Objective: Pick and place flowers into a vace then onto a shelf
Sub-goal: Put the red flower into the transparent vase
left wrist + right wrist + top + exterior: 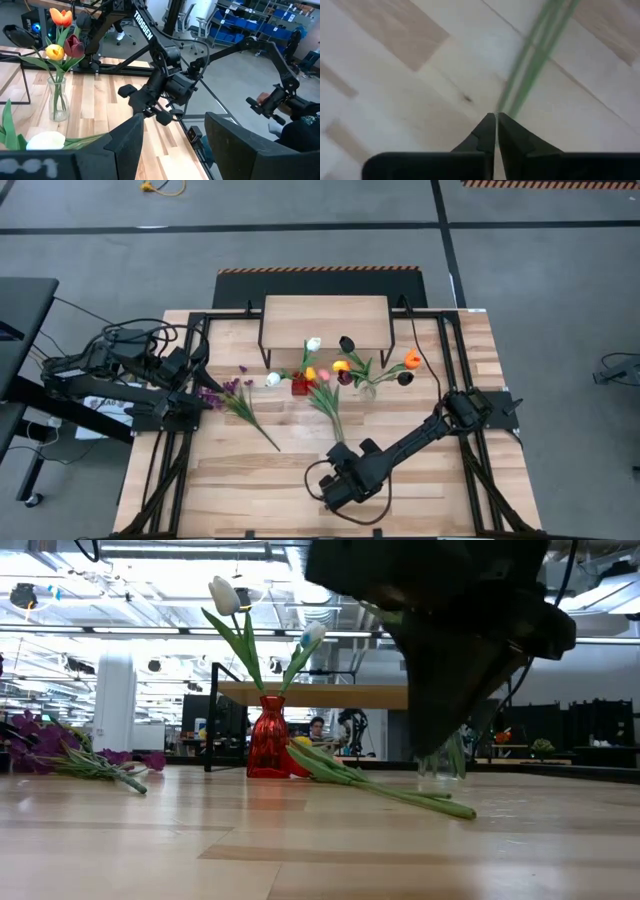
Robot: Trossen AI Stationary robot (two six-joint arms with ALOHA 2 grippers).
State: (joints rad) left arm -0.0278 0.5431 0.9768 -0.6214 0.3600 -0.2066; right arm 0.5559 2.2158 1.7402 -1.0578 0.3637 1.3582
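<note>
At the table's left edge we see the left gripper (205,385), its fingers parted and empty, waiting high above the purple blossoms (236,392) that lie flat on the table (230,480). To their right stands a red vase (267,739) holding white tulips (226,595). Further right, loose tulips (325,394) lie on the wood, stems pointing toward the near edge. At the near end of those stems is the right gripper (496,131), its fingers pressed together at the stem ends; we cannot tell if a stem is pinched. Right again, a clear glass vase (57,99) holds red, yellow and orange tulips. The shelf (325,322) stands at the far edge, nothing on it.
</note>
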